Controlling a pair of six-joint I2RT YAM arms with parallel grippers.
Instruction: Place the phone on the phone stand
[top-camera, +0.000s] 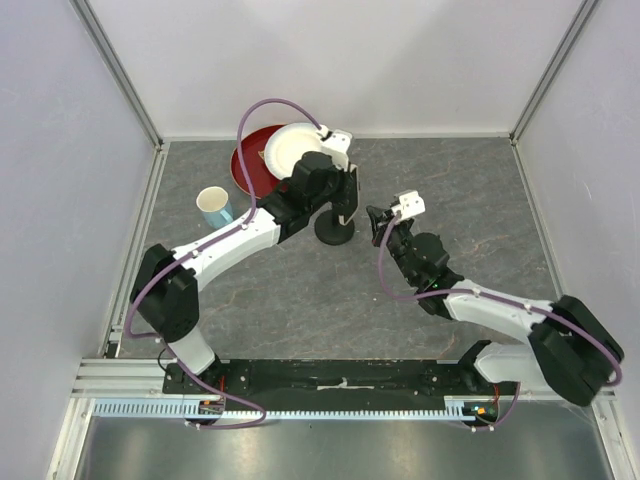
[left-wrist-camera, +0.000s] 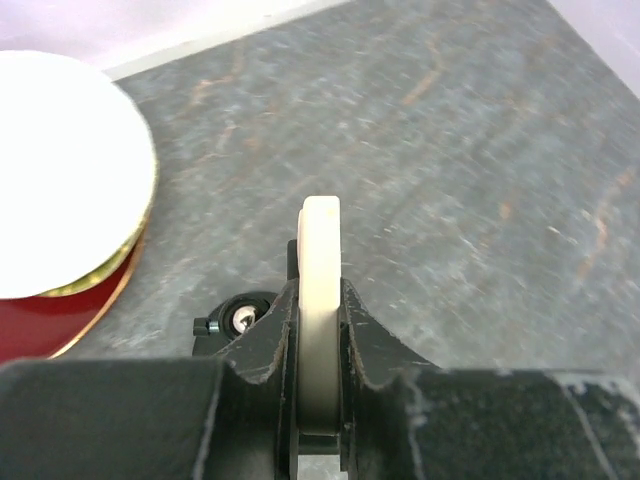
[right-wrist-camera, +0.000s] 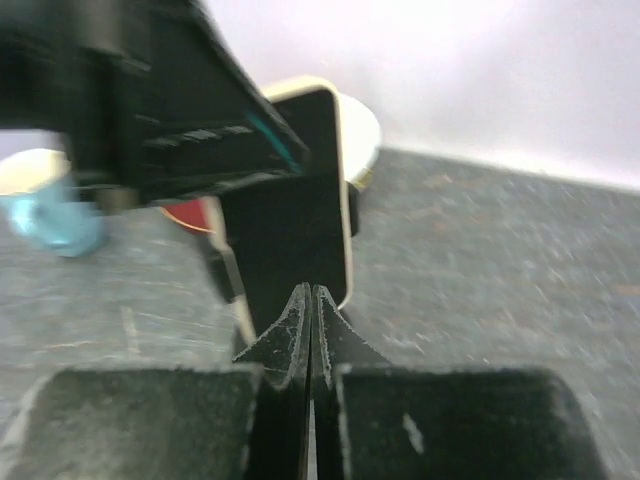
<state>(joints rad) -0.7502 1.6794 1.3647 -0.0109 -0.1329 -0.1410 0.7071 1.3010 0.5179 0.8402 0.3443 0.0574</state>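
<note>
- While the left end effector (left-wrist-camera: 320, 315) pinches the phone (left-wrist-camera: 321, 238) by its two flat faces, the cream case rim stands edge-on between the black fingers, at the lower centre of the left wrist view.
- The phone is held upright above the grey tabletop (top-camera: 450, 190), and its glossy black screen fills the middle of the right wrist view.
- The phone stand (top-camera: 334, 232) sits at the centre of the top view, its round black base just below the left end effector.
- Whether the phone touches the stand's bracket cannot be told.
- The right end effector (top-camera: 377, 222) is pressed together on nothing, just right of the stand, with its tips pointing at the phone.
- A white plate (top-camera: 295, 148) lies on a red plate (top-camera: 250, 165) at the upper centre of the top view.
- A blue-and-white cup (top-camera: 213, 206) stands to their lower left.
</note>
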